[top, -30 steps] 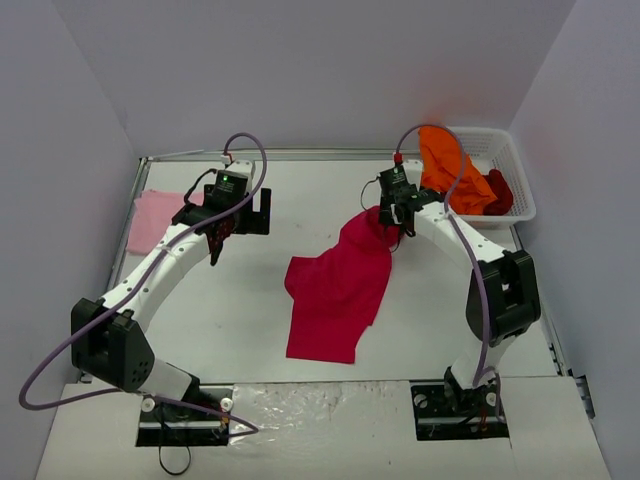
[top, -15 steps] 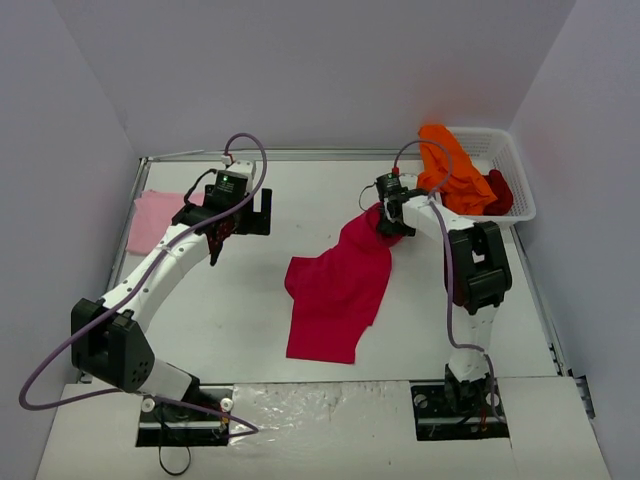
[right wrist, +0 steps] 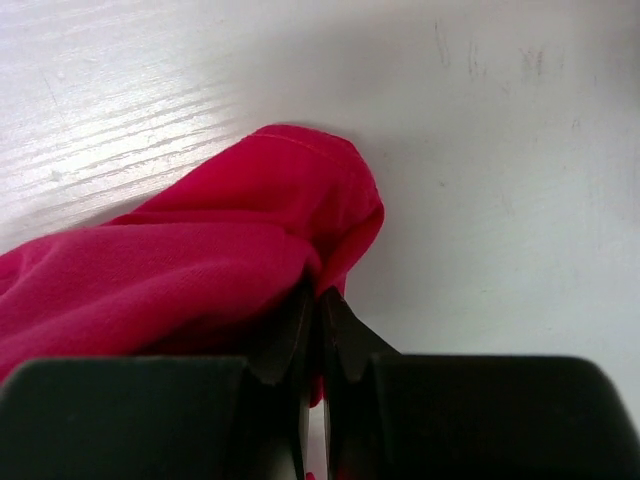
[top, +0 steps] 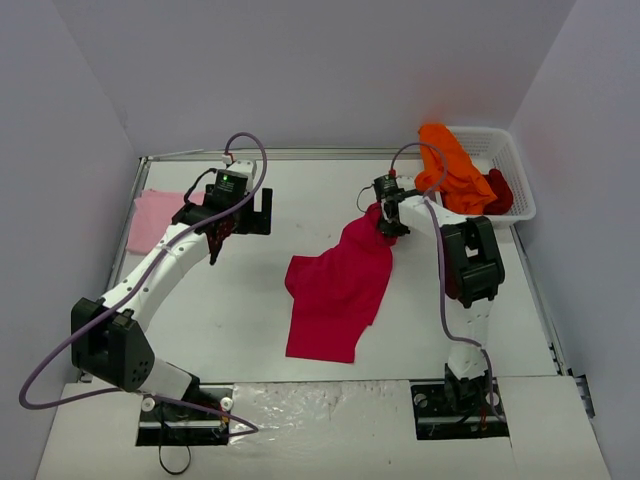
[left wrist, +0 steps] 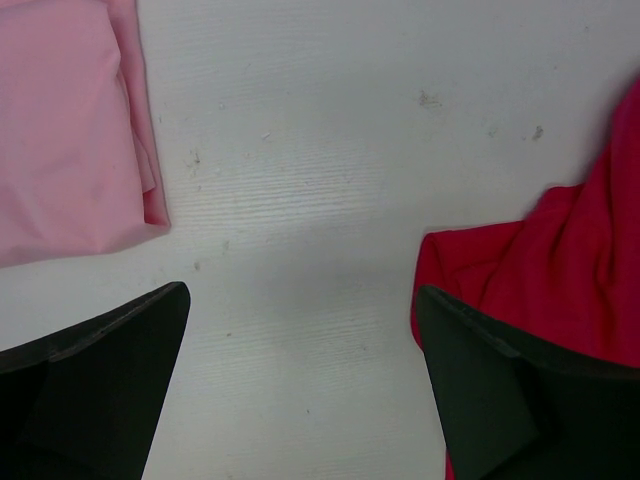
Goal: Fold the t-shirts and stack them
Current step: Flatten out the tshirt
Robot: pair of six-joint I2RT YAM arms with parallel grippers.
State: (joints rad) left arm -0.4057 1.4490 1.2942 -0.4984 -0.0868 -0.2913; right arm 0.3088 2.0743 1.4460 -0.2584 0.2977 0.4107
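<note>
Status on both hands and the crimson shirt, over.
Right hand shut on crimson t-shirt, far edge. Left hand open, between it and pink t-shirt. Orange t-shirt, dark red t-shirt in basket, not in the way.

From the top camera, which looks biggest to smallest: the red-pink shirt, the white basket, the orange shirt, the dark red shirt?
1. red-pink shirt
2. white basket, partly covered by shirts
3. orange shirt
4. dark red shirt, partly hidden in the basket, so it may really be bigger
</note>
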